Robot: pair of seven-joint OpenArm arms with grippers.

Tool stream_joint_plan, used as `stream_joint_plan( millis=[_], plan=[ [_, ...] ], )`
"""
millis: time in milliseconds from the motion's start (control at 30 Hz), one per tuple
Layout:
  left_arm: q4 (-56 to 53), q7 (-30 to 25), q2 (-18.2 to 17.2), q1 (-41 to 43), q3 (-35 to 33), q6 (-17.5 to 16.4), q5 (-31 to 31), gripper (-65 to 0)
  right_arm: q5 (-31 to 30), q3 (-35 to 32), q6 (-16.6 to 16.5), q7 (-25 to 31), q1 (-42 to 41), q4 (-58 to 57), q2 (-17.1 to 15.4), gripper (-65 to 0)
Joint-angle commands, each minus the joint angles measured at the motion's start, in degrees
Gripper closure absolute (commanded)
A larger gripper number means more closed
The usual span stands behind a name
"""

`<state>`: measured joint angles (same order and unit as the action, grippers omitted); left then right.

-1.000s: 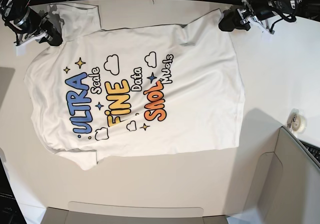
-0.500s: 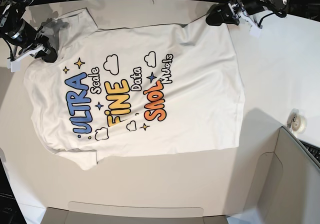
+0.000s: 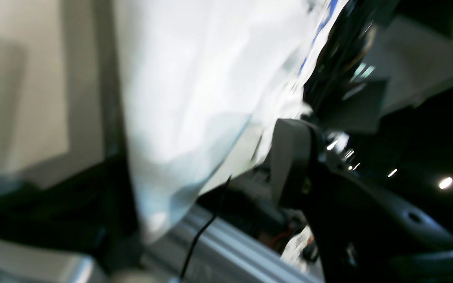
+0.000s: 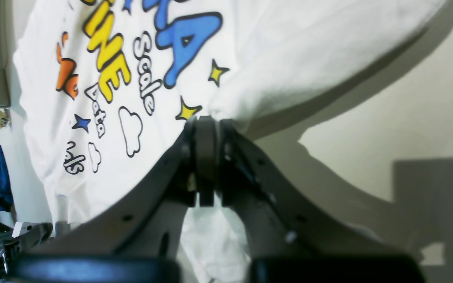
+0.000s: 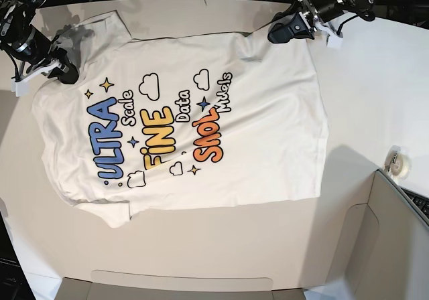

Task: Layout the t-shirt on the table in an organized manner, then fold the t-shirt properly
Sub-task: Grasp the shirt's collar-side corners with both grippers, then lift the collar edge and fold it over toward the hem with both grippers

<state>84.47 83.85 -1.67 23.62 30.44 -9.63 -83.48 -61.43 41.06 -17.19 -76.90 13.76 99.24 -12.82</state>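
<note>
Base view: the t-shirt [image 5: 201, 119], soft white cloth, lies print-up and mostly flat on the desk [image 5: 375, 79], a smooth matte white top with a curved edge. The print runs sideways: rounded blue "ULTRA", yellow "FiNE", orange "SMOL", with outlined clouds and small four-pointed stars. Low wrinkles gather at the shirt's far-right corner and along its left side; a short sleeve juts out at the near left, another at the far left.

The right claw [image 5: 66, 74], dark and blocky, sits at the shirt's far-left edge. Right wrist view: its two tapered dark fingers are pressed together on a pinched peak of cloth beside a yellow star, clamping the t-shirt [image 4: 289, 51].

The left claw [image 5: 278, 33] hovers at the shirt's far-right corner; its jaws stand apart, though the blurred left wrist view does not show whether cloth lies between them.

A small roll of tape [image 5: 400, 165] lies at the desk's right edge, beside a grey-white box panel [image 5: 392, 240].
</note>
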Motion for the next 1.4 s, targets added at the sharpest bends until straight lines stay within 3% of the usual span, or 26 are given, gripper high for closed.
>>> stream_joint_plan(
  millis=[0,67,233,367,433,533,600,700,833,900,1100,1167,1233,1267,1367],
  plan=[
    [-0.2,-3.85,-0.66,-1.24,1.61,0.53,0.1,-29.4,-0.94,0.39,-0.08,0.64,-0.26,0.85,-0.94,-0.7],
    [-0.2,-3.85,-1.01,-1.59,3.28,0.53,-1.48,-25.2,-0.94,0.48,-0.08,0.64,-0.26,0.85,-0.94,-0.7],
    [-0.2,-3.85,-2.15,-1.68,7.67,0.44,-1.52,-7.3,-0.94,0.57,-0.08,0.64,-0.26,0.76,-1.11,-0.7],
    [-0.2,-3.85,-2.24,-1.51,9.96,0.35,-1.52,-1.4,-0.94,0.57,-0.08,0.64,-0.26,0.67,-1.2,-0.7],
    [-0.2,-3.85,-2.24,-1.33,9.96,-1.14,-1.52,-0.6,-0.94,0.57,-0.08,0.64,-0.26,0.58,-1.2,-0.7],
    [-0.2,-3.85,-2.24,-1.15,9.7,-6.06,-1.52,-0.4,-0.86,0.57,-0.08,0.64,-0.35,0.58,-1.2,-0.7],
    [-0.2,-3.85,-2.24,-1.07,9.61,-6.33,-1.48,-1.1,-0.77,0.57,-0.08,0.64,-0.35,0.58,-1.2,-0.7],
    [-0.2,-3.85,-2.24,-0.89,8.64,-6.33,-1.52,-8.4,-0.68,0.57,-0.08,0.73,-0.35,0.58,-1.2,-0.7],
    [-0.2,-3.85,-3.21,0.43,5.21,-6.33,-1.52,-24.1,-0.68,0.57,-0.08,0.73,-0.53,0.49,-1.29,-0.7],
    [-0.2,-3.85,-3.12,0.43,4.07,-6.33,-1.52,-27.2,-0.68,0.57,-0.08,0.73,-0.62,0.49,-1.2,-0.7],
    [-0.2,-3.85,-3.03,0.16,0.82,-6.59,-1.52,-23.4,-0.68,0.57,-0.08,0.73,-0.53,0.49,-1.03,-0.7],
    [-0.2,-3.85,-3.03,0.16,0.73,-6.59,-1.52,-15.3,-0.59,0.57,-0.08,0.73,-0.62,0.49,-1.03,-0.7],
    [-0.2,-3.85,-3.21,0.16,0.73,-6.59,-1.52,-2.6,-0.59,0.57,-0.08,0.73,-0.62,0.49,-1.11,-0.7],
    [-0.2,-3.85,-3.29,0.08,0.64,-6.68,-1.48,0.0,-0.59,0.57,-0.08,0.73,-0.62,0.49,-1.2,-0.7],
    [1.56,-3.85,-4.7,0.08,1.17,-6.68,-1.52,-1.0,-0.59,0.57,-0.08,0.73,-0.62,0.58,-1.38,-0.7]
  ],
)
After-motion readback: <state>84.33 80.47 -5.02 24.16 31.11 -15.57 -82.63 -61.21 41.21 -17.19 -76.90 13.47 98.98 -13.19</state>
